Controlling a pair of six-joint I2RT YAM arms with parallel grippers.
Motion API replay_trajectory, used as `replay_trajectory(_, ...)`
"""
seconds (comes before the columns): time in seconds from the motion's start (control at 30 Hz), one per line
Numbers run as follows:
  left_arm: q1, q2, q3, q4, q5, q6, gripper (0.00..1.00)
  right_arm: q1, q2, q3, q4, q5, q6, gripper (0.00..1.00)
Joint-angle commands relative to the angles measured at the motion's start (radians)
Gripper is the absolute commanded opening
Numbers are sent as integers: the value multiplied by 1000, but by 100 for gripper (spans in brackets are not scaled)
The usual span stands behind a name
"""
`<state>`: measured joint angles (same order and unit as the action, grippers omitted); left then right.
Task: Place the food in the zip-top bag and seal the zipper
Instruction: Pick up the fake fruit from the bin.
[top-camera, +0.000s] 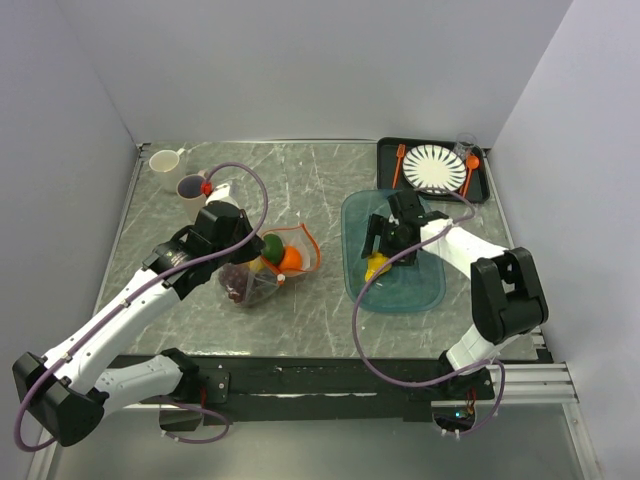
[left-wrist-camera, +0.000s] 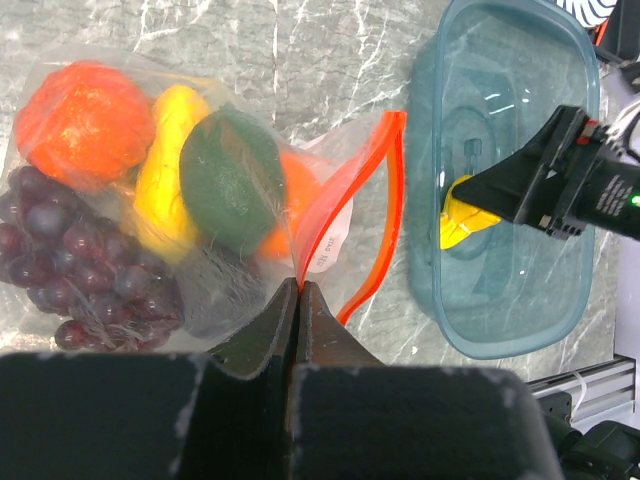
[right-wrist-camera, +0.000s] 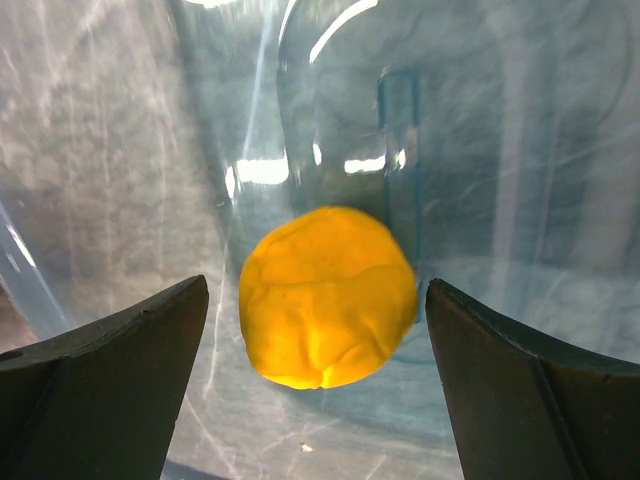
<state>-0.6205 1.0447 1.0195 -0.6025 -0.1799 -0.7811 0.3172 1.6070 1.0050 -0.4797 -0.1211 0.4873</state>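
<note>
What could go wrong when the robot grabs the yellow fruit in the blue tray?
The yellow fruit sits between the open fingers of the right tool. It is rounded, so it might squirt sideways in the tray when they close. The left tool pinches only a thin bit of the zip-top bag by its zipper, so the floppy mouth could slip free.

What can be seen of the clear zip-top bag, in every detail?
The zip-top bag is clear, crinkled soft plastic lying on the marble table. Its orange-red zipper gapes open towards the teal tray. Inside are an orange, a grape bunch, a yellow piece and a green piece. The left gripper, shut, pinches its mouth edge.
</note>
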Motion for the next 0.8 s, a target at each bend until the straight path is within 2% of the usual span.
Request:
replay_trajectory(0.0, 2, -8, 11, 33, 8, 2, 1, 20, -13, -20, 24, 1, 23, 95)
replay_trajectory(0.1, 2, -3, 13, 33, 13, 3, 1, 25, -5, -22, 15, 29, 31, 89)
replay_trajectory(0.17, 4, -5, 16, 30, 10, 5, 1, 25, -27, -29, 21, 44, 34, 80)
replay_trajectory(0.2, 2, -9, 16, 26, 7, 5, 1, 25, -36, -40, 26, 52, 37, 70)
replay_trajectory(0.3, 2, -21, 7, 29, 3, 2, 1, 25, -55, -37, 20, 57, 34, 54)
replay_trajectory(0.4, 2, -22, 1, 32, 10, 0, 1, 25, -70, -25, 7, 51, 33, 42)
replay_trajectory(0.5, 2, -20, 7, 27, 8, -1, 1, 25, -108, -13, 0, 35, 31, 36)
replay_trajectory(0.77, 2, -17, 11, 33, 13, 2, 1, 29, -277, 35, 16, -31, 69, 33)
